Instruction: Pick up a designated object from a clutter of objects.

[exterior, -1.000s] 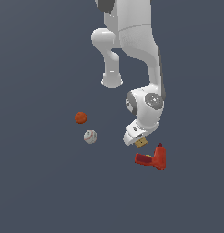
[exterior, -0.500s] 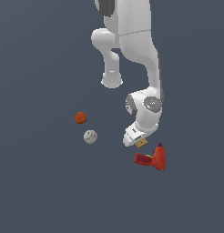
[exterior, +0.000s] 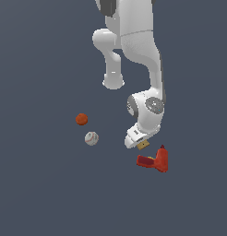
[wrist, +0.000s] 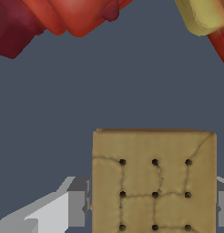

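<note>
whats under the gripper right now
The tan block sits between the gripper fingers, with the red drill-shaped tool just beyond. The floor directly beneath the block is covered, so whether it is lifted can't be told.

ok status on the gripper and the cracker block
Gripper fingers either side of tan block, apparently shut on it. Red drill close beside. Orange ball and baseball well off to exterior view's left.
</note>
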Robot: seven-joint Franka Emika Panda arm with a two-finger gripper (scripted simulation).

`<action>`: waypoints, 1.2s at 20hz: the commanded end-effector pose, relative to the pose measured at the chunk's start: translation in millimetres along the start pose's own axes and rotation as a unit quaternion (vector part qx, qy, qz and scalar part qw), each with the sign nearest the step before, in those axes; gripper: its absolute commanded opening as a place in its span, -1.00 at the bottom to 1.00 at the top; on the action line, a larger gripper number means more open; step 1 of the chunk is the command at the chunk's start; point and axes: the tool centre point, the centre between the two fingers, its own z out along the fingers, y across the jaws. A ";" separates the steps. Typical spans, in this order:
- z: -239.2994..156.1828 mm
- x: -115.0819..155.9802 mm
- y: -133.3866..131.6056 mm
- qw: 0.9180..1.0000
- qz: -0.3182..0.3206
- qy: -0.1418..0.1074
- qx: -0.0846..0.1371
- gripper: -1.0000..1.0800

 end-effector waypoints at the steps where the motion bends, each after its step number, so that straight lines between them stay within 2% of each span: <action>1: -3.6 -0.2 2.9 1.000 0.000 0.001 0.000 -1.00; 6: -21.1 -3.3 16.9 1.000 0.000 0.001 0.000 -1.00; 11: -52.9 -8.7 41.7 1.000 0.000 0.001 0.000 -1.00; 24: -177.1 -28.4 138.3 1.000 -0.001 0.001 0.001 -1.00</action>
